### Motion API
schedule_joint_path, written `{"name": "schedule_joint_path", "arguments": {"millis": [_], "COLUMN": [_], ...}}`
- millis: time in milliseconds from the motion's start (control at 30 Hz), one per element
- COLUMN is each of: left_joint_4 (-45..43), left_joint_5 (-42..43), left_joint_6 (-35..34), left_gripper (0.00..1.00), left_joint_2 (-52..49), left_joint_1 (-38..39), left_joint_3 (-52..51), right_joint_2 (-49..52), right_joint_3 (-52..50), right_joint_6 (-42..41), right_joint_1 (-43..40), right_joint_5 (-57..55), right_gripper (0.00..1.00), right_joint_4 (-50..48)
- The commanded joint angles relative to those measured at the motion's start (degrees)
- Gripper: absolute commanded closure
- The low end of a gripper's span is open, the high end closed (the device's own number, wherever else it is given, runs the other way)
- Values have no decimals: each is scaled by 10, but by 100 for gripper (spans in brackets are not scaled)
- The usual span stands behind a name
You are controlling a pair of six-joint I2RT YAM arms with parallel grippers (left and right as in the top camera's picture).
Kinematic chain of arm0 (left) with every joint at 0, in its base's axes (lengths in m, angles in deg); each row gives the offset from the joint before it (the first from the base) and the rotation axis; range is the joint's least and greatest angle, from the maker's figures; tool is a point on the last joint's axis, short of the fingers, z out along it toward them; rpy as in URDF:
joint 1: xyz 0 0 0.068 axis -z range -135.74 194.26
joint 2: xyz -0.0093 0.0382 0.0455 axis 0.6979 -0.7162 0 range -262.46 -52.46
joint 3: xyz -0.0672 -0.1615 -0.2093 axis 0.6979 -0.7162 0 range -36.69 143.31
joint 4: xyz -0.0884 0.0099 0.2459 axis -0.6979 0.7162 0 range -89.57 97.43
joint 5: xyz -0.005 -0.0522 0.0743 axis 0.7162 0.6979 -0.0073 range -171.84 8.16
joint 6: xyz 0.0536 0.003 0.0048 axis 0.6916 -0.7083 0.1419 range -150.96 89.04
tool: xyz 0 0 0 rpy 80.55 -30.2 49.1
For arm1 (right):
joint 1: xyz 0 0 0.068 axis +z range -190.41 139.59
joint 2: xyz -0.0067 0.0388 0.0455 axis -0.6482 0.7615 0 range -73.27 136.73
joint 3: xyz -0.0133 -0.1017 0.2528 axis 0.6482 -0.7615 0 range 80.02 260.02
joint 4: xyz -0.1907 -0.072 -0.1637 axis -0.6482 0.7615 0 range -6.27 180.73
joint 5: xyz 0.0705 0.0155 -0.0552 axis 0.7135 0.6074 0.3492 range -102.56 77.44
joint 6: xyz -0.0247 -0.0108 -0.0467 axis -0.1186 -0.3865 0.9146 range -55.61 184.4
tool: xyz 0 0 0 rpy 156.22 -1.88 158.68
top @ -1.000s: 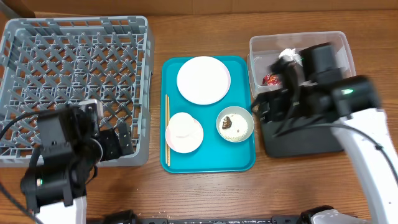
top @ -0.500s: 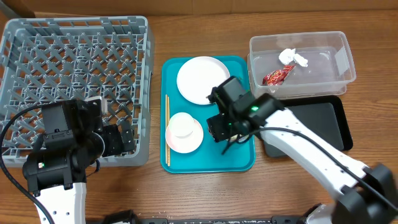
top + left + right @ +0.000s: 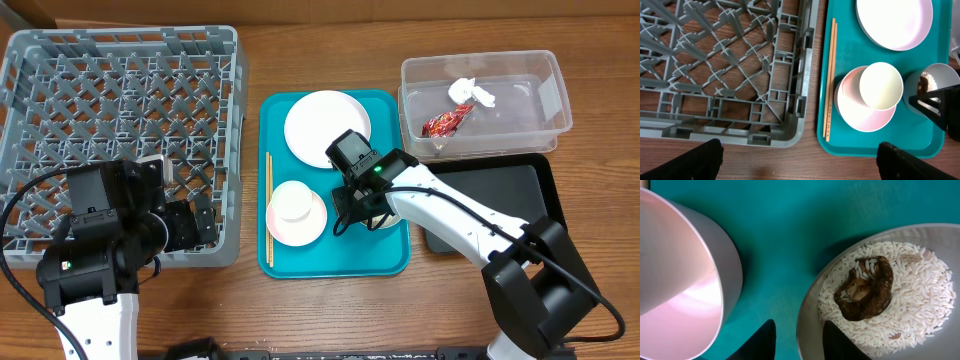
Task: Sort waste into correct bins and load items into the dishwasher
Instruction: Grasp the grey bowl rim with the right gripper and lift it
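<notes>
**Right gripper (image 3: 799,342) straddles the bowl (image 3: 940,235) rim**

The grey-green bowl sits on the teal tray (image 3: 805,220), holding rice (image 3: 920,305) and a brown lump (image 3: 865,287). The right gripper's fingers stand apart, one inside the rim and one outside. Off the tray's chopsticks (image 3: 830,80) side, the left gripper (image 3: 800,160) hangs spread wide, empty.

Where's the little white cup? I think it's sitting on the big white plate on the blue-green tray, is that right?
Not quite. The small white cup is sitting in the pinkish bowl, not on the big white plate. Both are on the teal tray. The left wrist view shows it clearly.
</notes>
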Motion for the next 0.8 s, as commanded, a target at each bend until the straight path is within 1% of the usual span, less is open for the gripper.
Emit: {"name": "schedule_joint_path", "arguments": {"millis": [0,100,233,267,367,467,633,767], "left_joint_4": [1,1,1,0,1,1,1,1], "left_joint_5": [12,12,12,11,11,12,12,12], "left_joint_6": [15,15,15,15,15,15,15,15], "left_gripper": [0,0,0,0,0,0,0,0], "left_joint_2": [0,0,0,0,0,0,0,0], "left_joint_1": [-3,-3,-3,-3,-3,-3,-3,-3], "left_joint_3": [11,11,11,11,11,11,11,11], "right_joint_2": [11,11,11,11,11,10,-8,-42], "right_joint_3": [-9,-19,-34,-34,-32,-23,19,57], "right_joint_6": [-11,-17,-28,-28,-28,-28,-28,-28], "right_joint_1": [2,2,2,2,2,2,2,-6], "right_joint_5": [5,5,9,10,10,10,10,10], "right_gripper": [69,76,77,82,88,96,96,96], "right_joint_4": [-3,-11,-16,-14,-17,-10,26,52]}}
